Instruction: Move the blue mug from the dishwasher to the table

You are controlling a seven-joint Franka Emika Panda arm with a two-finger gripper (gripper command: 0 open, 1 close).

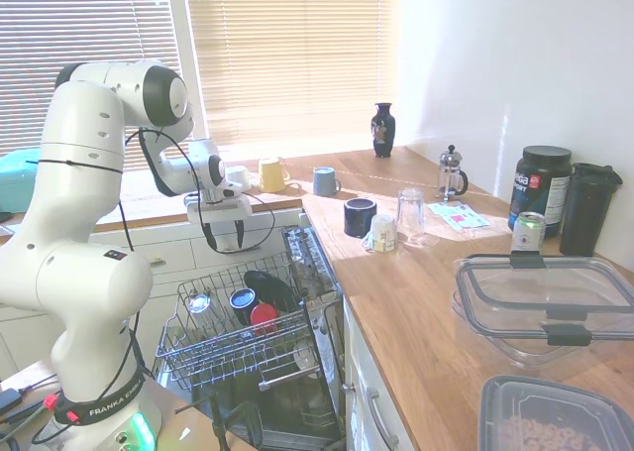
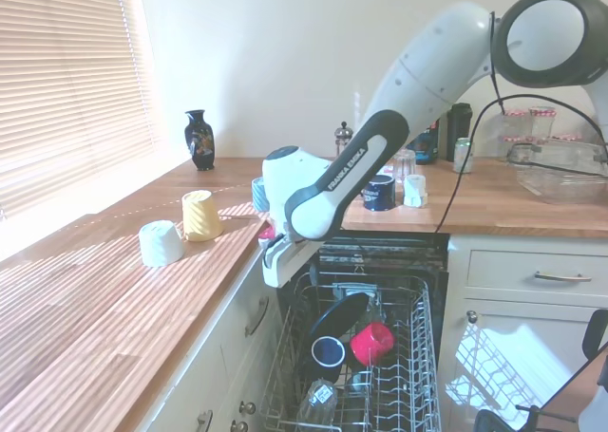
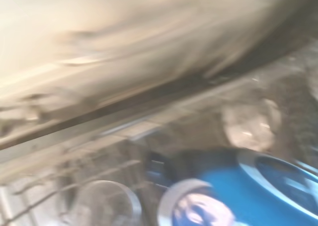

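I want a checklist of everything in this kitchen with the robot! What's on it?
Surface: the table, wooden, sunlit.
Job's things: the blue mug sits in the wire rack of the open dishwasher, beside a red cup and a dark plate.
Clutter: second navy mug, grey-blue mug, yellow mug, white mug, upturned glass, French press, vase, black tub, can, plastic containers.
Grippers: gripper open, empty, above the rack.
Cables: rig only.
Surroundings: window blinds, white cabinets.
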